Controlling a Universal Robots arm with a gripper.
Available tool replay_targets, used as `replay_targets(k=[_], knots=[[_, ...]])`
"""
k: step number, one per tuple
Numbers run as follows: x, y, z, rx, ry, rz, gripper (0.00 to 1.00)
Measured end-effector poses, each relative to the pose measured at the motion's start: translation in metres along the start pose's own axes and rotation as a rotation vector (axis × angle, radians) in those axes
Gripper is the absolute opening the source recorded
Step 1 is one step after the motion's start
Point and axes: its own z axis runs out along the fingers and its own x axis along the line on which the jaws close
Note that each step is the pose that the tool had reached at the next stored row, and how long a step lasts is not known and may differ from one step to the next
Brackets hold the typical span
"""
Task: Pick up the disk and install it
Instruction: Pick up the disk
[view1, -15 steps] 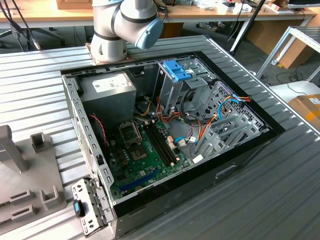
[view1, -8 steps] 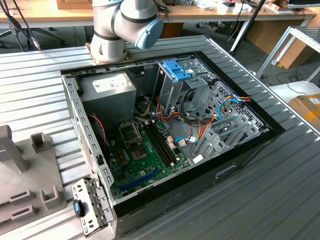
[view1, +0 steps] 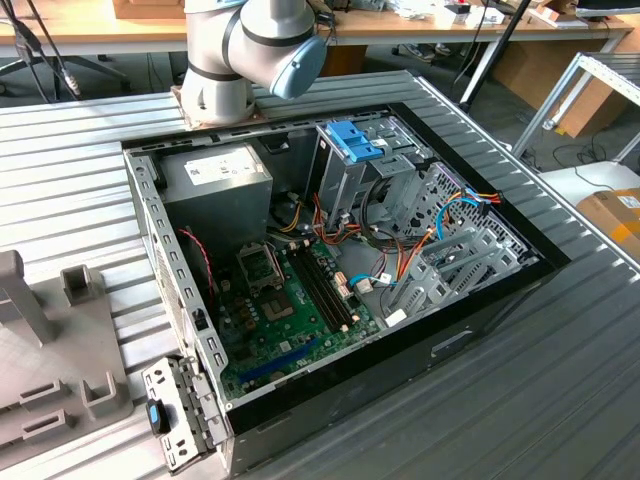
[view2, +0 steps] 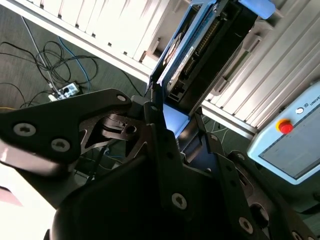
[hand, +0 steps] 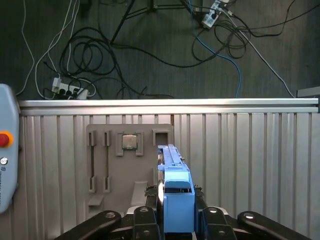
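My gripper (hand: 175, 207) is shut on the disk (hand: 172, 165), a flat black drive with bright blue rails and a blue tab, seen edge-on between the two black fingers (hand: 150, 205). The second wrist view has the disk (view2: 200, 55) rising out of the gripper (view2: 167, 117), its connector edge and one blue rail showing. The disk hangs in the air above the slatted metal table (hand: 250, 160), over the edge of a grey holder plate (hand: 112, 165). The arm's base (view1: 250, 50) stands behind the open computer case (view1: 500, 290).
Inside the case stand a tall grey cage topped by a ribbed blue clip (view1: 352, 140), a grey box with a white label (view1: 215, 185) and the green board (view1: 290, 310). A grey fixture (view1: 50, 350) lies at the exterior view's left. Cables (hand: 125, 45) cover the floor; a pendant with a red button (view2: 287, 135) lies nearby.
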Motion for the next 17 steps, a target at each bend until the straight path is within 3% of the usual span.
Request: replay_targets(k=[17], knots=[[-0.0003,-0.0001,-0.0071,0.0000,0.0000,0.000,0.36]])
